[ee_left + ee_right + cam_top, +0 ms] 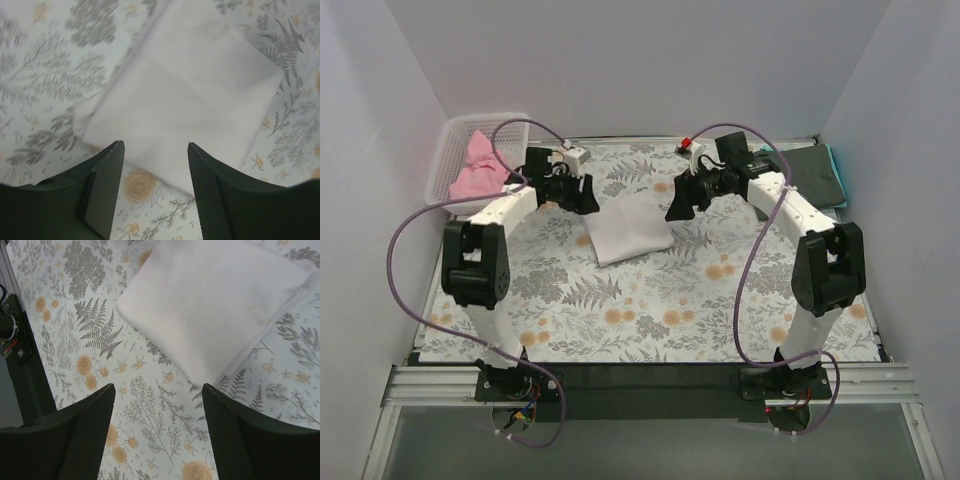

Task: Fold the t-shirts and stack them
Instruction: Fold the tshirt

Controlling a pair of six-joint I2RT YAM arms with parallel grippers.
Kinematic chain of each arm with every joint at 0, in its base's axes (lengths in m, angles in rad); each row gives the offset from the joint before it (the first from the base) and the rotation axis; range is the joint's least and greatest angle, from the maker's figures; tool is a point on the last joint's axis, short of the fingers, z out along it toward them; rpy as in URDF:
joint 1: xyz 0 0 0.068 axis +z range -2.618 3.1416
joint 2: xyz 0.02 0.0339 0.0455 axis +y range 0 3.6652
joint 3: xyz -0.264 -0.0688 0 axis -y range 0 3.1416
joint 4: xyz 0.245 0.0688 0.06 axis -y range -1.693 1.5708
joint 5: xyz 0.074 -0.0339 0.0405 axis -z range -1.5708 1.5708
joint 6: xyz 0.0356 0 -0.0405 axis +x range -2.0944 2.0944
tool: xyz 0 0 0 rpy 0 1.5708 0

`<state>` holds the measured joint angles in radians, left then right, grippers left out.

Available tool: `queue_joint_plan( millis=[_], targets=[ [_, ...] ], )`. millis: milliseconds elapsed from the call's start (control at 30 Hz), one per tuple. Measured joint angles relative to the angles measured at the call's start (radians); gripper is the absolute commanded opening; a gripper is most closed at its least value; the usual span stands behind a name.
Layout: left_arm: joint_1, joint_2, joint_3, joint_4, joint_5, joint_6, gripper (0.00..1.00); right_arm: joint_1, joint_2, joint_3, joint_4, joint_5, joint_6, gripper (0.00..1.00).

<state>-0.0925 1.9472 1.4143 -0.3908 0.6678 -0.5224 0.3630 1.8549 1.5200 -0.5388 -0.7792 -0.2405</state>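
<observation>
Lying between left claw (586,200), right claw (676,210): white t-shirt (631,230), seemingly untouched.

Three t-shirts (630,232), one basket (445,160)

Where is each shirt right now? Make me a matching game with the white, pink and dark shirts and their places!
Things:
1. white t-shirt
2. pink t-shirt
3. dark grey-green t-shirt

Places:
A. lying flat at the far right side
B. folded in the middle of the floral cloth
C. bunched up in the white basket

Pairs: 1-B, 2-C, 3-A
</observation>
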Motion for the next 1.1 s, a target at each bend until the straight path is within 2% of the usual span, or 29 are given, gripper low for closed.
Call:
queue_joint_plan(
  millis=[67, 167, 267, 333, 567, 867, 967, 1000, 1100],
  targets=[
    [-0.103, -0.125, -0.086, 0.03, -0.072, 0.094, 0.51, -0.027, -0.063, -0.018, 0.019, 0.01, 0.041, 0.7],
    [-0.327, -0.284, -0.204, 0.098, -0.162, 0.234, 0.51, -0.092, -0.097, -0.09, 0.072, 0.019, 0.119, 0.76],
    [-0.494, -0.333, -0.285, 0.154, -0.226, 0.329, 0.51, -0.151, -0.05, -0.154, 0.083, 0.04, 0.188, 0.76],
    [-0.544, -0.316, -0.312, 0.182, -0.278, 0.369, 0.51, -0.17, -0.016, -0.177, 0.091, 0.05, 0.224, 0.77],
    [-0.614, -0.199, -0.328, 0.275, -0.418, 0.441, 0.51, -0.164, 0.018, -0.208, 0.154, 0.049, 0.355, 0.77],
    [-0.658, -0.091, -0.327, 0.36, -0.455, 0.494, 0.48, -0.163, 0.058, -0.293, 0.307, 0.041, 0.528, 0.8],
    [-0.662, -0.058, -0.324, 0.378, -0.469, 0.5, 0.38, -0.163, 0.069, -0.326, 0.347, 0.043, 0.58, 0.82],
    [-0.662, -0.049, -0.323, 0.38, -0.475, 0.502, 0.28, -0.163, 0.07, -0.335, 0.359, 0.043, 0.596, 0.82],
    [-0.662, -0.041, -0.317, 0.397, -0.483, 0.497, 0.14, -0.162, 0.081, -0.354, 0.403, 0.039, 0.643, 0.83]
  ],
)
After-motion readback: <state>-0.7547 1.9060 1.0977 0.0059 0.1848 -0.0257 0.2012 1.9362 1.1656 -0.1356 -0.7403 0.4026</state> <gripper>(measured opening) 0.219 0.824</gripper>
